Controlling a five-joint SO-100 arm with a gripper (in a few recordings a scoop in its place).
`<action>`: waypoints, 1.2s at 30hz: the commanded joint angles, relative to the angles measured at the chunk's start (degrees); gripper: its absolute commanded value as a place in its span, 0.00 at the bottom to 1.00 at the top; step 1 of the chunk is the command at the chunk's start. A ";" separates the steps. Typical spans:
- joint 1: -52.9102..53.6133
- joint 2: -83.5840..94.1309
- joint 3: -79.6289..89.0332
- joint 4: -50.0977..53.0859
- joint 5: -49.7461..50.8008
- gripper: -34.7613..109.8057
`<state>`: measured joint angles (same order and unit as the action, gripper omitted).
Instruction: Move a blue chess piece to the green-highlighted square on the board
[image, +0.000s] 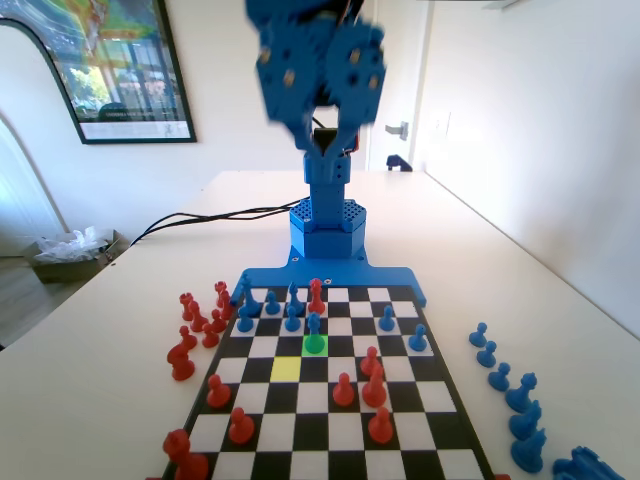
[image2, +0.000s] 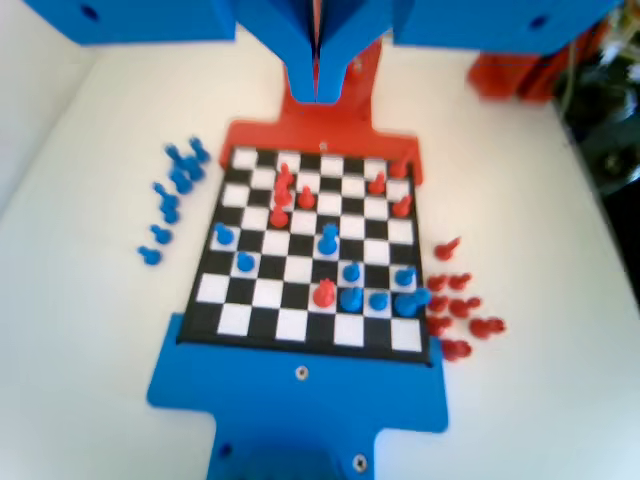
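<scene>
in the fixed view, going left to right: a cluster of small red plastic pieces (image: 200, 325) lies off the left side of the flat black-and-white checkered board with a blue plastic frame edge (image: 330, 272), and several more red pieces stand on its near half. a yellow-lit square (image: 285, 367) sits just left of and 1 row nearer than the single bright green-lit square (image: 314, 345). the small blue plastic pawn-like piece with round head and flared base (image: 314, 326) stands upright on that green square, so the placement looks done. a tall red piece (image: 316, 295) stands close behind it, with other blue pawns on neighbouring squares. further right, a row of spare blue pieces (image: 505, 385) lies on the white table (image: 120, 400). the blue two-finger gripper (image: 322, 125) hangs high above the arm's base, blurred; in the wrist view the gripper (image2: 316, 80) shows its 2 fingers pressed together with nothing between them. judged risks: any low return sweep over the crowded far rows could clip the tall red piece or topple the placed pawn; the pawn's slim stem and small base make it easy to knock off its square; the blur suggests quick motion, which would worsen a stray contact.
</scene>
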<state>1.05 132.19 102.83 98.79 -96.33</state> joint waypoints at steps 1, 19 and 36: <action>-0.79 10.37 2.29 2.90 -1.67 0.25; -5.10 36.39 19.78 -3.52 -2.20 0.25; -0.53 42.63 22.24 -8.53 -2.20 0.27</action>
<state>-0.44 173.58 125.42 91.14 -97.91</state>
